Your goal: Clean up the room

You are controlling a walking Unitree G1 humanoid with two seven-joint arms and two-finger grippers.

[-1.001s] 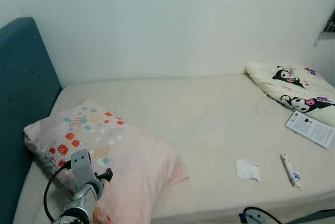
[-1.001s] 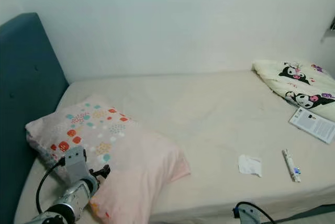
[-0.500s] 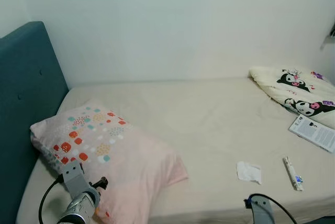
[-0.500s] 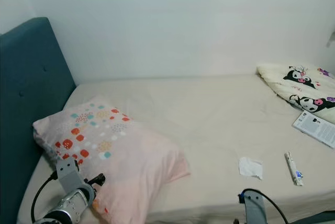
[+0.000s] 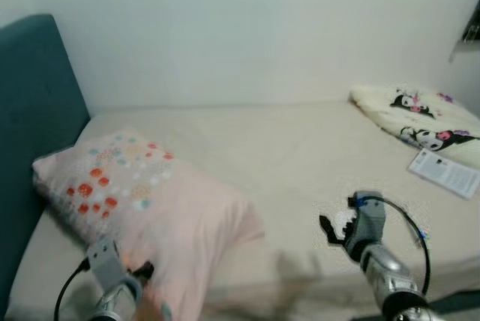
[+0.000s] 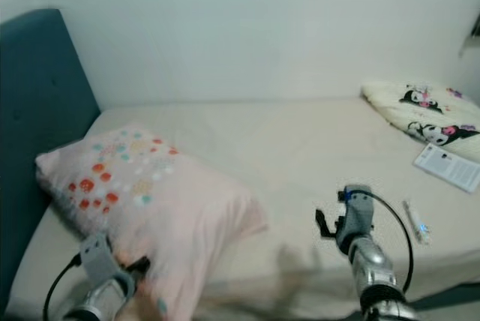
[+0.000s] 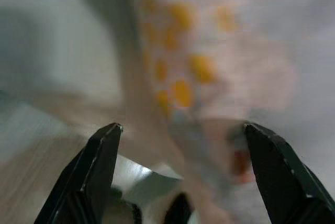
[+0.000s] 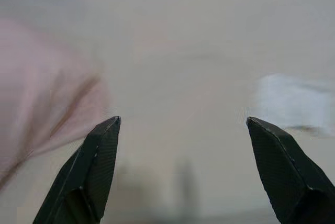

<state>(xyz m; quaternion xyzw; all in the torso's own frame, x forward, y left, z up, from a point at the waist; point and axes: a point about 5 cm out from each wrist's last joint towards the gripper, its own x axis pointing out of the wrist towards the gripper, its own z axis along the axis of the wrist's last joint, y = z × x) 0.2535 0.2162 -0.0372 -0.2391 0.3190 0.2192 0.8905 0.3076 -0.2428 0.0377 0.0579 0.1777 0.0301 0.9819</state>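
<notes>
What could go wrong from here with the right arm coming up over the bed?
1. The views are blurred, so the right gripper may misjudge its aim at the white paper scrap.
2. Its open fingers could snag the bedsheet rather than the thin scrap.
3. The left gripper sits close against the pillow and could drag it.

head views overlook bed [image 5: 300,156], wrist views close

Pink pillow [image 5: 142,201] with coloured dots beside teal headboard [image 5: 34,103].
</notes>
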